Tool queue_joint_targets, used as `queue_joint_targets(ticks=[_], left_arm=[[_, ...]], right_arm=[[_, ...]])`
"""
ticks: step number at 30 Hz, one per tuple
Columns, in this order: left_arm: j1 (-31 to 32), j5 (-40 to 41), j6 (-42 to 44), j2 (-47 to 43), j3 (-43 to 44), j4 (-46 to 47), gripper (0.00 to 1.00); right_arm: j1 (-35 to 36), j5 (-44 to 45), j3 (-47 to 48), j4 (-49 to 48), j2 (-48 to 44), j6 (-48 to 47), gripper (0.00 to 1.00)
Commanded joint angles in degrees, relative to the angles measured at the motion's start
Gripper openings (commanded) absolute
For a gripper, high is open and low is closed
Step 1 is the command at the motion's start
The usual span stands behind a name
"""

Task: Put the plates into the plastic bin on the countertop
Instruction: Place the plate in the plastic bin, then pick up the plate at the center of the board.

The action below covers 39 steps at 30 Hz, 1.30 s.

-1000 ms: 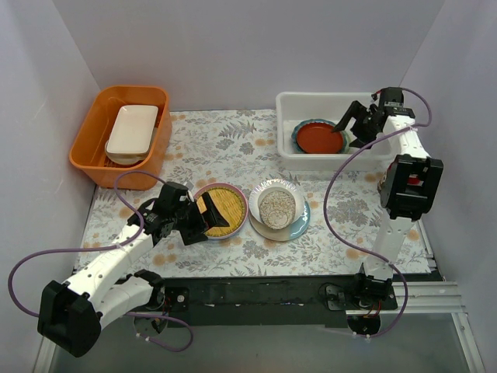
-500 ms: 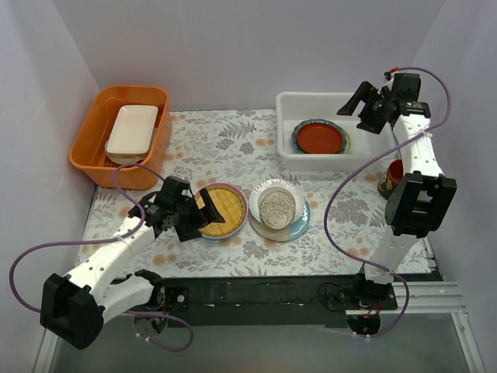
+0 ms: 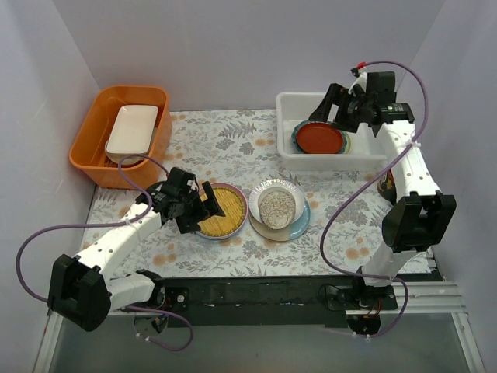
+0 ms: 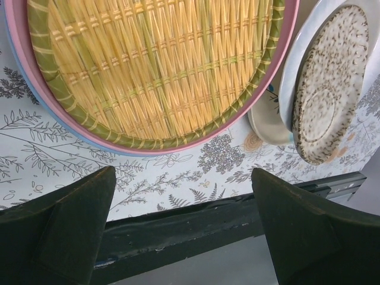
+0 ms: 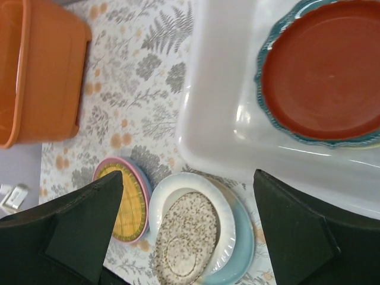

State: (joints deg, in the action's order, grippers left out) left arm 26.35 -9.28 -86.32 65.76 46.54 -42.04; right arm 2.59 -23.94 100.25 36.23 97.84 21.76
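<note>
The white plastic bin [image 3: 326, 162] stands at the back right of the countertop [image 3: 233, 148]. It holds a red-brown plate [image 3: 320, 137] on a teal scalloped plate [image 3: 297, 138]. My right gripper [image 3: 332, 107] is open and empty above the bin; its view shows the bin [image 5: 219, 119] and red-brown plate [image 5: 323, 71]. A pink plate [image 3: 221, 210] with a woven yellow face lies mid-table. My left gripper [image 3: 203, 210] is open and empty over its near-left edge [image 4: 160, 65]. A speckled plate [image 3: 276, 206] lies on a white plate [image 3: 289, 189] over a light blue one [image 3: 301, 224].
An orange tub [image 3: 93, 151] at the back left holds a white rectangular dish [image 3: 132, 128]. A dark red cup [image 3: 390, 183] stands to the right of the bin, partly hidden by the right arm. The black table edge [image 3: 264, 291] runs along the front.
My right gripper has risen out of the bin and moved left, leaving the red-brown plate there. My left gripper has shifted slightly toward the back at the pink plate's edge.
</note>
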Motion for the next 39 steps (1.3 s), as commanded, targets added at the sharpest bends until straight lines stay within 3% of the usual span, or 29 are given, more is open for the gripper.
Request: queue_joint_targets(ticks=[1,16,39], left_arm=[[-1.2,1.3,1.6,1.0,2.1,-0.6,0.98],[-6.5,3.1,4.1,4.4,2.4,-0.1,0.98],[-7.6,4.1,5.0,10.3,0.7,6.7,0.93]], right_arm=[[6.9,1.3,-1.5,1.5,-3.9,-2.4,0.97],[25.2,6.6,-14.5,-2.0,-7.7,-0.8,0.95],[28.7,6.1,-26.2,-7.0,-11.4,1.6,0.94]])
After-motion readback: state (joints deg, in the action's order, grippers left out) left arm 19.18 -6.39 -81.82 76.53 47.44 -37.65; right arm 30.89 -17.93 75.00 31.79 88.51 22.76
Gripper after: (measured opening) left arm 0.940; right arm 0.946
